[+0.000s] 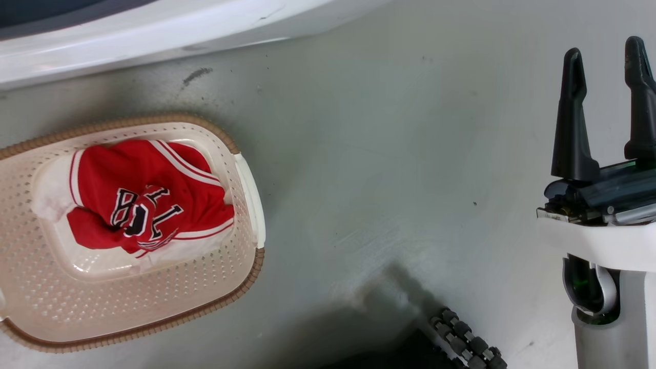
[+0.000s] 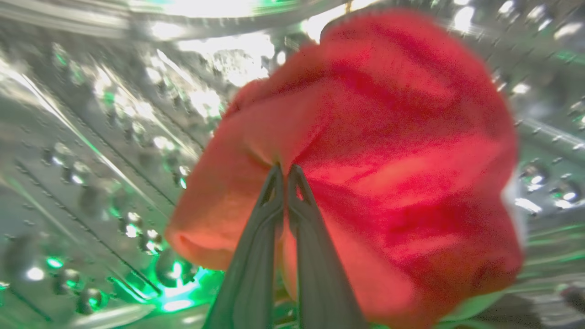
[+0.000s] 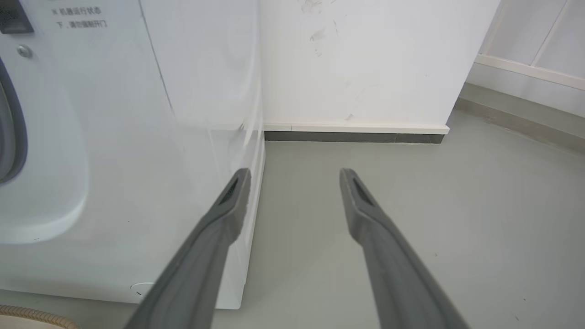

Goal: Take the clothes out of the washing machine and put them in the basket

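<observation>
A red jersey (image 1: pixel 148 197) with black-and-white lettering lies crumpled in the cream basket (image 1: pixel 241 287) on the floor at the left. Inside the washing machine's steel drum (image 2: pixel 91 151), my left gripper (image 2: pixel 284 170) is shut on a plain red garment (image 2: pixel 388 151), which bunches around and past the fingertips. My right gripper (image 1: pixel 605 56) stands open over the bare floor at the right, holding nothing; the right wrist view has its fingers (image 3: pixel 233 196) apart beside the washing machine's white front (image 3: pixel 137 151).
The washer's white lower edge (image 1: pixel 154 36) runs along the top of the head view. A white wall with a dark skirting (image 3: pixel 352 136) stands behind the grey floor (image 1: pixel 384 169). My wheeled base (image 1: pixel 461 343) pokes in at the bottom.
</observation>
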Available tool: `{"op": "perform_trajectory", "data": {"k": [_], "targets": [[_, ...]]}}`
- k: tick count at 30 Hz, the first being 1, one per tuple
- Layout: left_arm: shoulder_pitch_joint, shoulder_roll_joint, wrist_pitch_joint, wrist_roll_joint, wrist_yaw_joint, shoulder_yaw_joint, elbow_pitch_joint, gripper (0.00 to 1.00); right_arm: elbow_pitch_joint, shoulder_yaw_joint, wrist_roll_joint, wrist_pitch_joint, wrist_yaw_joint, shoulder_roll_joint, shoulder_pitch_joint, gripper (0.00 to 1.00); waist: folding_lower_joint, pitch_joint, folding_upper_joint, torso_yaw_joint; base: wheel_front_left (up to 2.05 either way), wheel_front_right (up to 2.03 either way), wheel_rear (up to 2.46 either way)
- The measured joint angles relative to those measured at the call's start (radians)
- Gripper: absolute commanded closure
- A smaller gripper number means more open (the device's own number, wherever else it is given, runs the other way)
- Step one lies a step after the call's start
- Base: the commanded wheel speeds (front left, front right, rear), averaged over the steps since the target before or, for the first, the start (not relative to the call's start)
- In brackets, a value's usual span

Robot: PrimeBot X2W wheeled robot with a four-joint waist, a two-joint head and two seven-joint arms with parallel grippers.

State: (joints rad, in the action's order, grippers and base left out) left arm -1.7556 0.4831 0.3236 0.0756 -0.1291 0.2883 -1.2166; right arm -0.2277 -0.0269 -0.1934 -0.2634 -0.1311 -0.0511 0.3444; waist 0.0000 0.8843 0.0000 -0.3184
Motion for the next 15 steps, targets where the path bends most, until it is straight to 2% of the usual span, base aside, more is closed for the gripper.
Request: {"op": "perform_trajectory", "data": {"k": [15], "targets": [[0.169,-0.067,-0.286,0.111,0.0,0.042,-0.016,1.0,0.033,0.0,0.045,0.0,0.0,0.0,-0.028,0.0,0.0,-0.147,0.0,0.048,0.0,0.0,0.0]]}}
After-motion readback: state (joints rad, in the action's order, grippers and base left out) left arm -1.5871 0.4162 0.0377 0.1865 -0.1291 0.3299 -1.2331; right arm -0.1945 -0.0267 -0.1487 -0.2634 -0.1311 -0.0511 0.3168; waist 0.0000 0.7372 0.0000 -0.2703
